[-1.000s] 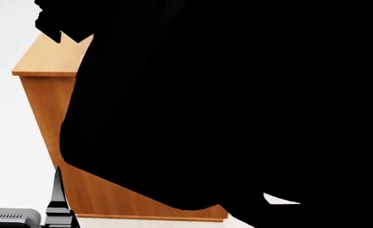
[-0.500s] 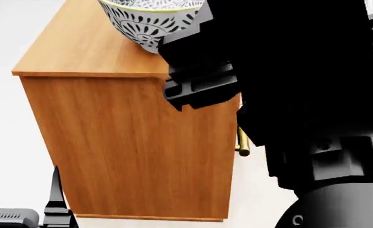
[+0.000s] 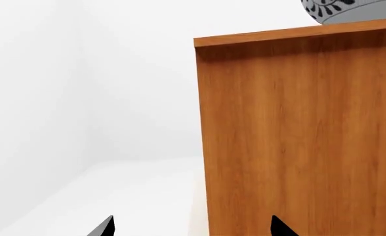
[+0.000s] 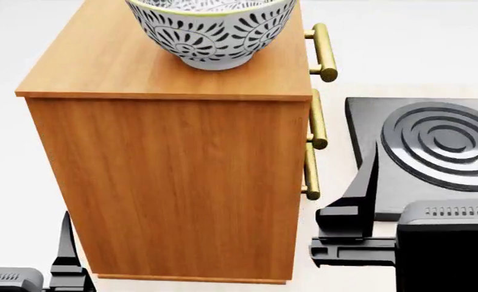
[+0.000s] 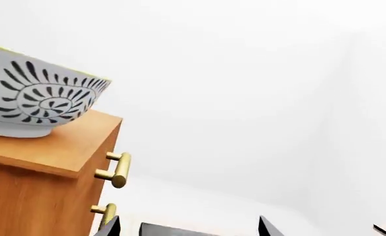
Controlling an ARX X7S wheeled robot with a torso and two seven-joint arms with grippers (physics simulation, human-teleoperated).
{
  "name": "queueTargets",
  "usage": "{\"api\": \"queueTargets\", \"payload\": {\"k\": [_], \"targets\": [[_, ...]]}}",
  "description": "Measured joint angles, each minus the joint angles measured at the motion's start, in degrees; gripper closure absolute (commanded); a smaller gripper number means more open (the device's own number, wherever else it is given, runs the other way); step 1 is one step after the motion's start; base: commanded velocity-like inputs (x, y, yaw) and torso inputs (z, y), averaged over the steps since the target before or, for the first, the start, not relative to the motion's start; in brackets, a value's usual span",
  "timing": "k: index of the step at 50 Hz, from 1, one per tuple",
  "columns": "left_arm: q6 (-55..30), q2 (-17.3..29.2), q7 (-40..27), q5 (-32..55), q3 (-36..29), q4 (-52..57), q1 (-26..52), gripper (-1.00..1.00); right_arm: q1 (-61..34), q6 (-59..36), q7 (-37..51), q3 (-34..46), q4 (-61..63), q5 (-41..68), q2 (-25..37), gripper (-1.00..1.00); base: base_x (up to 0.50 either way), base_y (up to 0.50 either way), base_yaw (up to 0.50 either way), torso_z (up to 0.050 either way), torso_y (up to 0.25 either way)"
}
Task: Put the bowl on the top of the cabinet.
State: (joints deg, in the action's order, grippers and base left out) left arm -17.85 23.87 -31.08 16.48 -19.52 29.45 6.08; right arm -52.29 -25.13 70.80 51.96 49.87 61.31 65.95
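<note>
Left of the cabinet (image 4: 173,176), the left gripper (image 3: 189,227) hangs low over a pale floor, jaws apart, holding nothing. The bowl (image 4: 210,30) sits upright on the cabinet's top. Right of the cabinet, near a black stove plate (image 4: 433,152), the right gripper (image 5: 187,227) is likewise spread and empty.

Bowl (image 4: 210,30): deep, round, white with dark grey leaf-spiral pattern outside, pale green rim, upright, base flat on the cabinet top, nothing gripping it. It sits toward the handle side of the top. Cabinet (image 4: 182,182): tall orange-brown wood-grain box, lighter flat top, upright on the pale worktop; brass bar handles (image 4: 316,125) on its drawer face, plain side panel facing the head camera.
</note>
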Motion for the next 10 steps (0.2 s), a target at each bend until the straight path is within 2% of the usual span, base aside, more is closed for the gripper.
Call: {"api": "queueTargets", "payload": {"k": [10], "targets": [[-0.1,0.0,-0.2,0.0,-0.1,0.0,0.1,-1.00,10.0,7.9,-3.5,3.1,-5.7,-8.7,-0.3,-1.00,0.00,0.00,0.00,0.000,0.000]]}}
